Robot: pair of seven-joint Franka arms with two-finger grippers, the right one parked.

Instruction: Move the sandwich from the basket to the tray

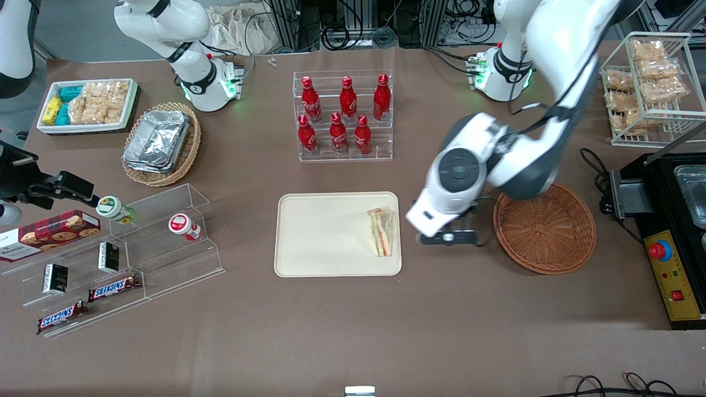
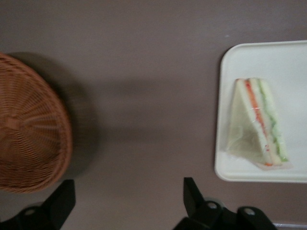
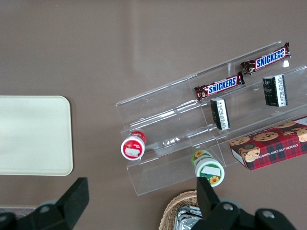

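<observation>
The sandwich (image 1: 380, 232), a white bread wedge with orange, pink and green layers, lies flat on the cream tray (image 1: 320, 234) near the tray's edge toward the basket. The wrist view shows the sandwich (image 2: 256, 123) on the tray (image 2: 288, 62) as well. The round reddish-brown wicker basket (image 1: 545, 228) stands with nothing in it; the basket (image 2: 29, 129) also shows in the wrist view. My gripper (image 1: 447, 237) hovers over bare table between tray and basket. It is open, and nothing lies between its black fingers (image 2: 192, 194).
A clear rack of red cola bottles (image 1: 343, 116) stands farther from the front camera than the tray. A black appliance (image 1: 670, 231) sits beside the basket toward the working arm's end. A clear tiered stand (image 1: 127, 253) with snacks lies toward the parked arm's end.
</observation>
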